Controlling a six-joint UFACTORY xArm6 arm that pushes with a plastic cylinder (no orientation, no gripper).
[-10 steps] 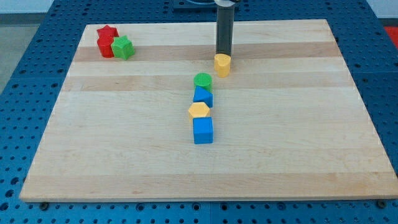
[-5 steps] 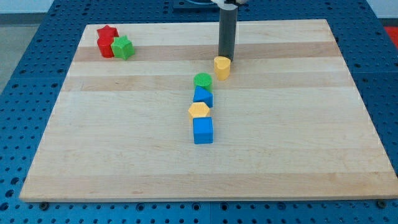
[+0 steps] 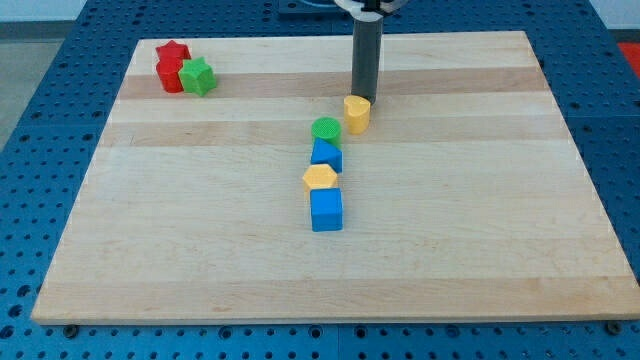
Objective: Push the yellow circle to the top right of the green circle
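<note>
While the wooden surface (image 3: 200, 250) fills most of the view and lies on a blue perforated base (image 3: 40, 60), the dark rod (image 3: 365, 55) comes down from the view's top and stands upright over the upper middle of the board. This arm has no end effector with jaws — it ends only in the rod, so nothing is held and no opening can be told. My tip (image 3: 363, 98) is at the top edge of the yellow circle (image 3: 356, 113), touching it or just beside it; I cannot tell which. The yellow circle is to the upper right of the green circle (image 3: 326, 128), near it but with a small gap between them. Under the green circle a short column goes toward the view's bottom: a blue block (image 3: 326, 155) with a slanted shape that touches the green circle, then a yellow hexagon (image 3: 320, 178), then a blue cube (image 3: 326, 210) — each one close against the next. Well apart, in the top left corner of the surface, a red star (image 3: 171, 64) and a green star (image 3: 198, 76) sit side by side, touching.
</note>
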